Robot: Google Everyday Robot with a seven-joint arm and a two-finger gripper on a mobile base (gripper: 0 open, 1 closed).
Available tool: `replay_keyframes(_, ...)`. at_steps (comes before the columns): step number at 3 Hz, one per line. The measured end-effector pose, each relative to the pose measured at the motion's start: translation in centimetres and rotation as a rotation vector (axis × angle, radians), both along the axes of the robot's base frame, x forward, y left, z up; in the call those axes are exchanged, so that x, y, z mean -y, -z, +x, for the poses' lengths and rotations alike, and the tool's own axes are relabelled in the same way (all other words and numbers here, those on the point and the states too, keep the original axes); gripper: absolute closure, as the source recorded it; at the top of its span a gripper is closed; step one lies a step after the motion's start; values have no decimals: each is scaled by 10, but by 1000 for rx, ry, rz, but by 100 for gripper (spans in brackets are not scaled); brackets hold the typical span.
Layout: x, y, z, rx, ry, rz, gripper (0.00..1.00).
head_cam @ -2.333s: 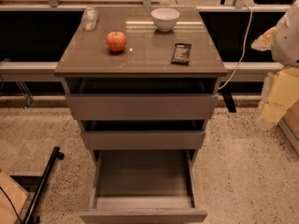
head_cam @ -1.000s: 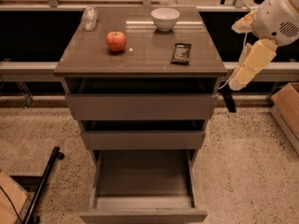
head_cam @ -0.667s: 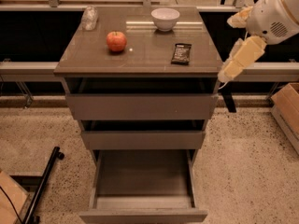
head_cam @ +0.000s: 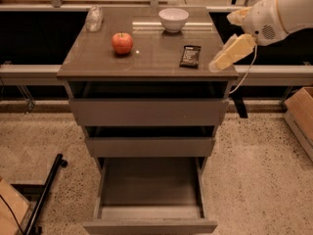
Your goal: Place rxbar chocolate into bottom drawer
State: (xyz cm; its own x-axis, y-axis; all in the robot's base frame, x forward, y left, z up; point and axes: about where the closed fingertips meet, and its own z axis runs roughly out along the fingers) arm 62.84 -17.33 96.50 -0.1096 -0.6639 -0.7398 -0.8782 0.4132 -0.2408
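Note:
The rxbar chocolate (head_cam: 190,56), a small dark flat bar, lies on the right part of the cabinet top (head_cam: 98,58). The bottom drawer (head_cam: 149,225) is pulled out wide and I see nothing inside it. My gripper (head_cam: 216,65) comes in from the upper right on a white arm and hangs over the top's right edge, a short way right of the bar and not touching it.
A red apple (head_cam: 122,42), a white bowl (head_cam: 173,19) and a clear plastic bottle (head_cam: 94,18) lie on the cabinet top. The two upper drawers stick out slightly. A cardboard box (head_cam: 301,111) stands at the right, a black pole (head_cam: 46,192) lies on the floor at the left.
The arm has swung in from the far right and moved left, bringing the gripper to the cabinet top's right edge near the bar. Nothing on the cabinet has moved.

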Motion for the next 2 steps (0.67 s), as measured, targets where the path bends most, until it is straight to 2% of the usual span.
replay_keyframes(1, 4, 17, 33, -33, 95, 37, 0)
replay_keyframes(2, 3, 18, 35, -49, 114, 54, 0)
